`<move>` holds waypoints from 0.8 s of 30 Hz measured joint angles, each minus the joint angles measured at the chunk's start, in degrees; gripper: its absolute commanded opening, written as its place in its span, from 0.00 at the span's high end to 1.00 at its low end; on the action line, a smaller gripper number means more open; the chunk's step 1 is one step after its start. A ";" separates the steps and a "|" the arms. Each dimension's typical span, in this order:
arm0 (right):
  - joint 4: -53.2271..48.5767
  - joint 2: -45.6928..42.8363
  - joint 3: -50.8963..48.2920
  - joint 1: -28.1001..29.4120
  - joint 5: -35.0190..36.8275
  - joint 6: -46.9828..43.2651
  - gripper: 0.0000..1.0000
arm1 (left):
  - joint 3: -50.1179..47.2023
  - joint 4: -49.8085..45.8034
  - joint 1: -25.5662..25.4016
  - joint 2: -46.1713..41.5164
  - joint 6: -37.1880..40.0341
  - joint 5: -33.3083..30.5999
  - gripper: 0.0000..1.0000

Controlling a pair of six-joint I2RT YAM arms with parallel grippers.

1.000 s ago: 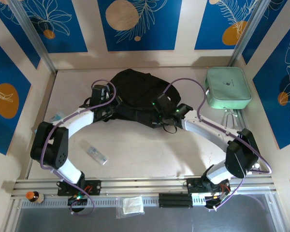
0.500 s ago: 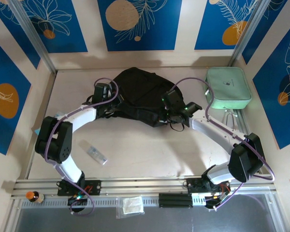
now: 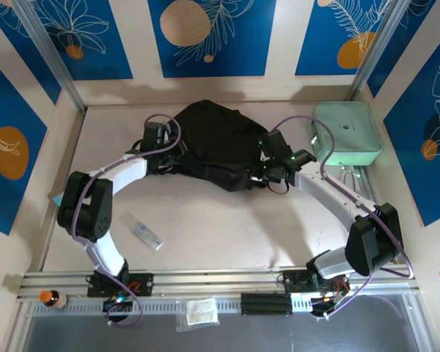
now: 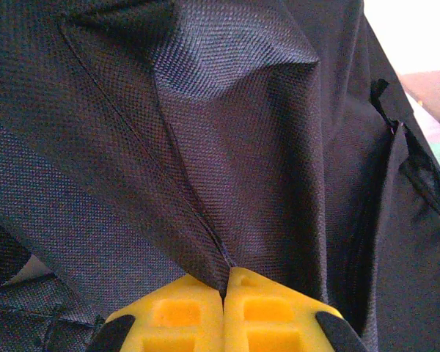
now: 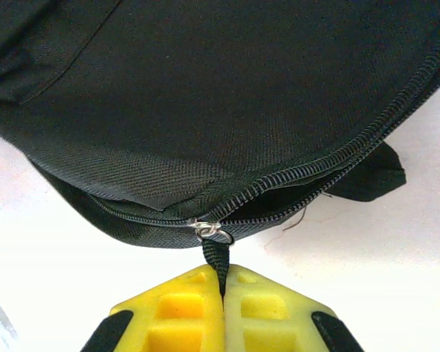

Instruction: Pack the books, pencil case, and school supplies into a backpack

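Black soft fabric backpack [image 3: 216, 139] is laid at the far middle of the pale table [image 3: 227, 235], between the two arms. On the left, a fold of its cloth is pinched tight by the shut yellow fingers of the left gripper [image 4: 224, 286], most likely so the bag is kept from sliding. On the right, the black pull tab [image 5: 218, 257] of the zip [image 5: 337, 165] is squeezed by the right gripper [image 5: 224, 277], whose fingers are also pressed together, probably so the zip can be run along. A dark gap in the zip is shown by the right wrist view but cannot be made out from above. From above, a small narrow clear plastic box [image 3: 145, 233] is seen near the left arm, not packed yet, and a mint-green zip case [image 3: 346, 133] at the far right.
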 measured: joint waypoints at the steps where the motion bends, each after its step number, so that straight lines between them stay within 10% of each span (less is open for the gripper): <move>1: 0.33 0.07 0.00 0.00 -0.76 -0.35 1.00 | 0.26 -0.26 0.11 0.15 0.07 0.00 0.85; 8: 3.41 3.89 1.81 2.19 -3.26 -3.23 1.00 | 0.68 -2.54 2.62 -0.17 0.33 -3.26 0.43; 24: 7.37 24.44 23.41 12.33 -12.09 -8.50 1.00 | -13.79 0.61 3.78 -14.19 -12.35 4.33 0.26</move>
